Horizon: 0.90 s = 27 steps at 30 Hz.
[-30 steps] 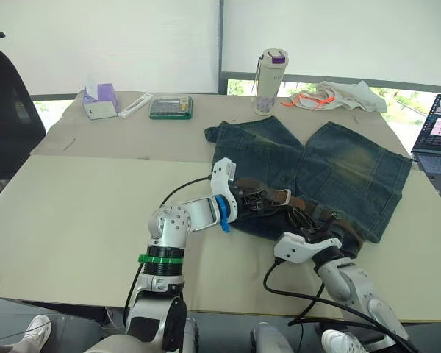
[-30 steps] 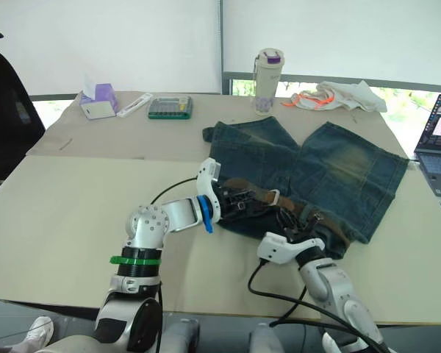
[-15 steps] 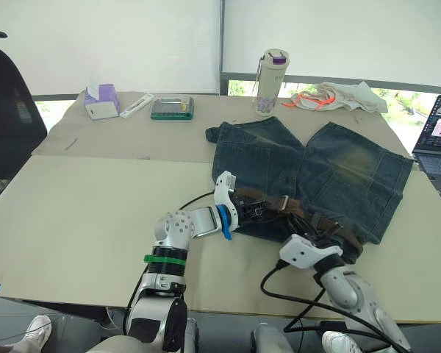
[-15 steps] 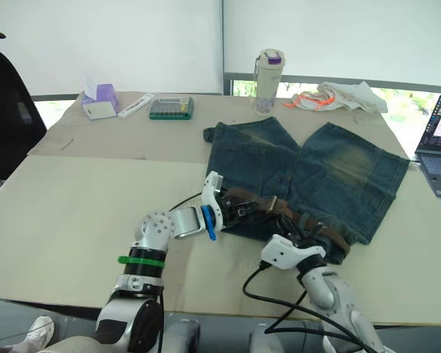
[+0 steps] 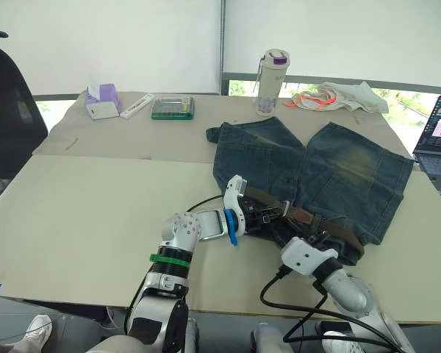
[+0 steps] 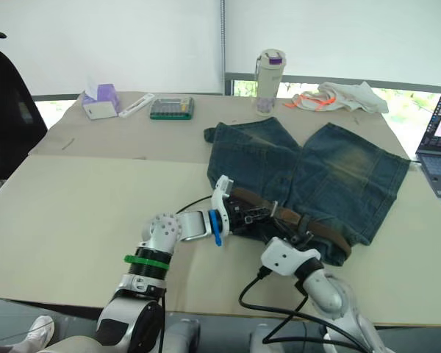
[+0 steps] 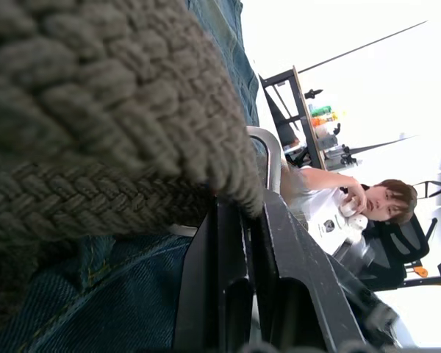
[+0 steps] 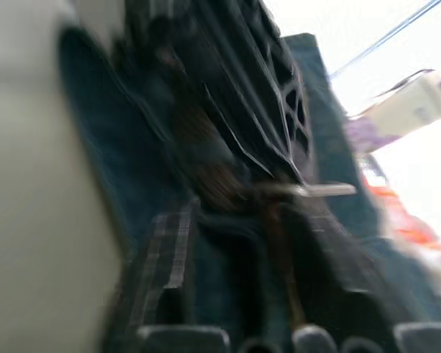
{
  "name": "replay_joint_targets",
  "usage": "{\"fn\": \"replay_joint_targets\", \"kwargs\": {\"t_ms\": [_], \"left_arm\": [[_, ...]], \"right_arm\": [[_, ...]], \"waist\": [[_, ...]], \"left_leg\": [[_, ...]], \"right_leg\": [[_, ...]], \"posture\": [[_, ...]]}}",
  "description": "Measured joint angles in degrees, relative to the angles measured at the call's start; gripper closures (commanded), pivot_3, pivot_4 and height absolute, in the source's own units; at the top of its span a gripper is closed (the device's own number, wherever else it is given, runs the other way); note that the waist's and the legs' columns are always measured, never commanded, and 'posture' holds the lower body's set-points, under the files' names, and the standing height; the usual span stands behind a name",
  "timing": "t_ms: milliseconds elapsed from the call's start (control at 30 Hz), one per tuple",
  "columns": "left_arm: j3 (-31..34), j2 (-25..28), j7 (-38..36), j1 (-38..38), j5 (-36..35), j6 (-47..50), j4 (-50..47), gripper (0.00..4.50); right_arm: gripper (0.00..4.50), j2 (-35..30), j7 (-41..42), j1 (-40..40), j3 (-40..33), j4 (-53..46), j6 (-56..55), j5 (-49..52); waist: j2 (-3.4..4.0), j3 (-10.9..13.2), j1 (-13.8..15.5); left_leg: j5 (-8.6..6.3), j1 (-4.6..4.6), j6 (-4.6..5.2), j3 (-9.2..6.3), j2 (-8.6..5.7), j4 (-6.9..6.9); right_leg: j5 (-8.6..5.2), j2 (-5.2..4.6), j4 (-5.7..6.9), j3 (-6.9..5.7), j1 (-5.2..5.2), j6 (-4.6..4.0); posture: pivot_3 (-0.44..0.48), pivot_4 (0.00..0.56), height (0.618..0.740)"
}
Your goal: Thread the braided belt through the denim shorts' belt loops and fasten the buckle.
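Observation:
The denim shorts [image 5: 316, 165] lie flat on the table, waistband towards me. Along that waistband runs the braided belt [image 5: 331, 226], dark brown, with its silver buckle [image 7: 269, 151] near my left gripper. My left gripper [image 5: 270, 213] lies on the left part of the waistband, shut on the braided belt [image 7: 95, 110], which drapes across its fingertips [image 7: 231, 220]. My right gripper [image 5: 322, 237] sits at the waistband's near edge, open, with the brown strap [image 8: 220, 180] and blue denim between its fingers [image 8: 164, 254]. One of the belt loops can be made out, right of the buckle.
At the table's far side stand a bottle [image 5: 270, 71], a tissue box [image 5: 101, 101], a green case [image 5: 171, 109] and a white cloth with orange cord [image 5: 338, 95]. A laptop [image 5: 437, 132] is at the right, a black chair [image 5: 7, 110] at the left. A seated person [image 7: 353, 209] is in my left wrist view.
My left gripper has slid right along the waistband, still shut. My right gripper has drawn back towards the near table edge and its fingers have spread apart.

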Motion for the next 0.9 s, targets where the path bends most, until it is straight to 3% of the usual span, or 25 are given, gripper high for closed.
{"fn": "replay_joint_targets", "kwargs": {"t_ms": [67,233,500,700,900], "left_arm": [[-0.33,0.00,-0.10,0.00,0.13,-0.32,0.24,4.50],[-0.56,0.00,-0.42,0.00,0.57,-0.85,0.57,4.50],[-0.89,0.00,-1.18,0.00,1.24,-1.77,0.99,4.50],[-1.03,0.00,-1.45,0.00,1.35,-1.84,1.02,4.50],[-1.02,0.00,-1.43,0.00,1.49,-1.86,1.03,4.50]], "right_arm": [[0.51,0.63,1.82,1.36,-3.35,-3.43,4.80,6.20],[0.51,6.41,2.43,4.77,-12.83,-10.68,21.27,26.16],[0.51,16.69,-11.39,0.47,-23.20,-12.96,41.45,54.45],[0.51,17.02,-17.55,-2.58,-23.43,-12.25,46.47,62.08],[0.51,21.77,-25.38,-5.55,-25.41,-9.19,46.33,70.17]], "waist": [[0.00,0.00,0.03],[0.02,-0.02,0.03],[0.12,-0.07,0.02],[0.15,-0.09,-0.01],[0.18,-0.11,-0.04]], "left_leg": [[0.00,0.00,0.00,0.00,-0.03,0.02],[-0.02,0.04,0.03,-0.01,-0.01,-0.01],[-0.02,0.04,0.04,0.00,-0.02,-0.02],[-0.03,0.04,0.06,0.00,-0.01,-0.04],[-0.02,0.04,0.06,0.00,0.00,-0.03]], "right_leg": [[0.00,-0.03,0.00,0.00,0.02,0.00],[0.00,-0.02,0.02,-0.02,0.03,0.00],[0.00,-0.03,0.03,0.00,0.02,-0.01],[0.00,-0.01,0.03,-0.01,0.01,0.00],[0.00,-0.01,0.05,0.00,0.00,0.00]], "posture": [[0.000,0.150,0.740],[0.000,0.150,0.740],[0.000,0.150,0.740],[0.000,0.150,0.740],[0.000,0.150,0.740]]}}
